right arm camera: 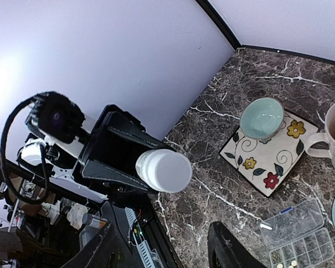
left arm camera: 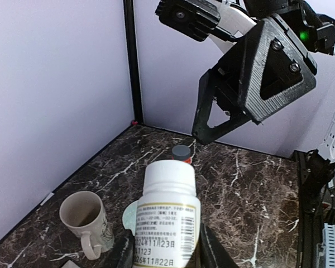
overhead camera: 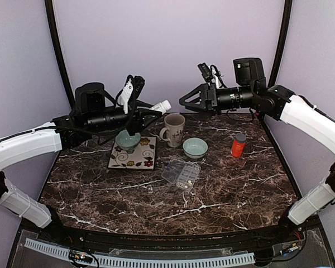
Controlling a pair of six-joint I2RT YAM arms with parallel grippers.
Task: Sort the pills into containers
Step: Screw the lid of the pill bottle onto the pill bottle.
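Observation:
My left gripper (overhead camera: 148,111) is shut on a white capped bottle (overhead camera: 160,105), held up in the air and lying level, cap toward the right arm. In the left wrist view the bottle (left arm camera: 167,215) fills the gap between my fingers (left arm camera: 123,252). My right gripper (overhead camera: 182,102) faces the cap, open and a little apart from it. In the right wrist view the white cap (right arm camera: 166,171) sits ahead of the open right gripper (right arm camera: 164,248). The clear pill box (overhead camera: 181,174) lies open at mid-table, with a few pale pills (right arm camera: 285,264) in its containers (right arm camera: 301,245).
A pale green bowl (overhead camera: 127,139) stands on a floral tile (overhead camera: 146,158); a second bowl (overhead camera: 195,147) is beside a beige mug (overhead camera: 173,129). An orange grey-capped bottle (overhead camera: 238,145) stands at the right. Black frame posts and lilac walls close in the table.

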